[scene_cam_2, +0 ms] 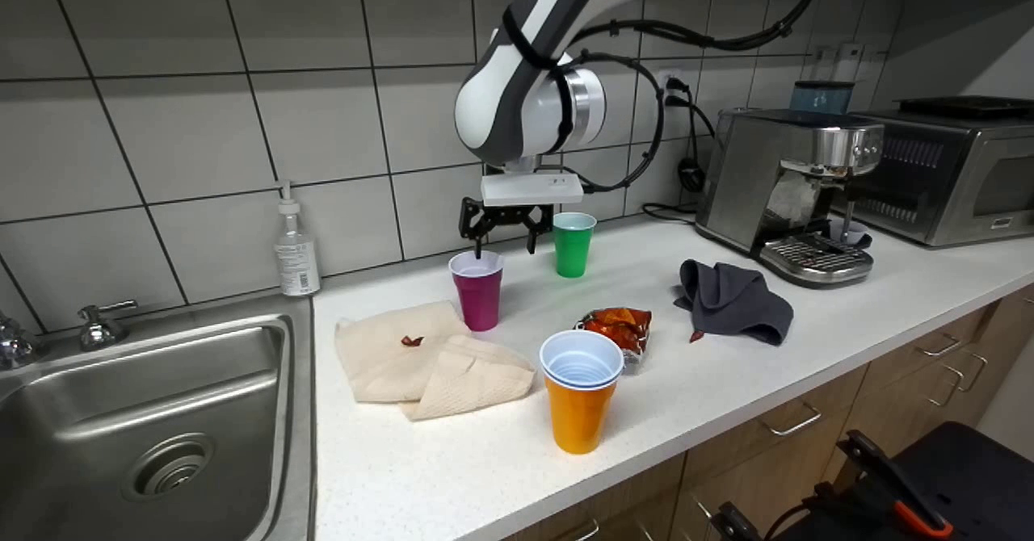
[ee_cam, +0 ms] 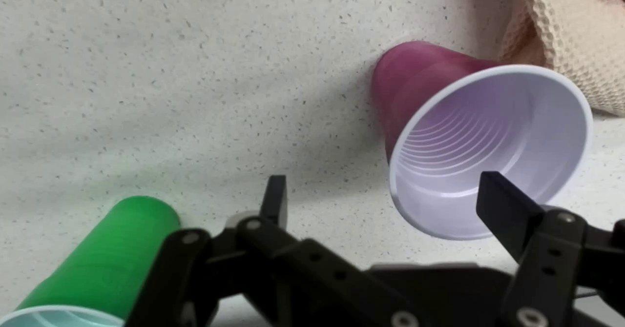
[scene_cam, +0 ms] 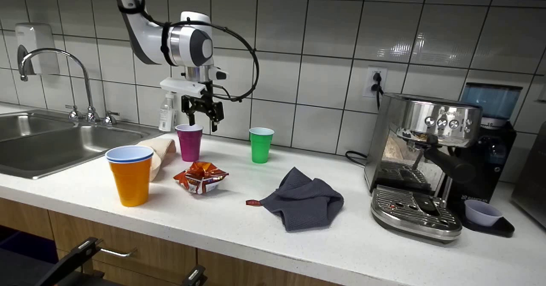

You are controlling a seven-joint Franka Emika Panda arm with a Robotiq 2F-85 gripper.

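Observation:
My gripper is open and empty, pointing down; it also shows in an exterior view and in the wrist view. One finger is over the mouth of an upright purple cup with a pale inside; the other finger is outside the cup. I cannot tell whether the fingertip touches the cup or dips inside its rim. The cup also shows in an exterior view and the wrist view. An upright green cup stands beyond the outer finger, also in the wrist view.
Stacked orange cups, a red snack bag, a beige cloth and a dark grey cloth lie about the counter. The sink, a soap bottle, a tiled wall and a coffee machine surround them.

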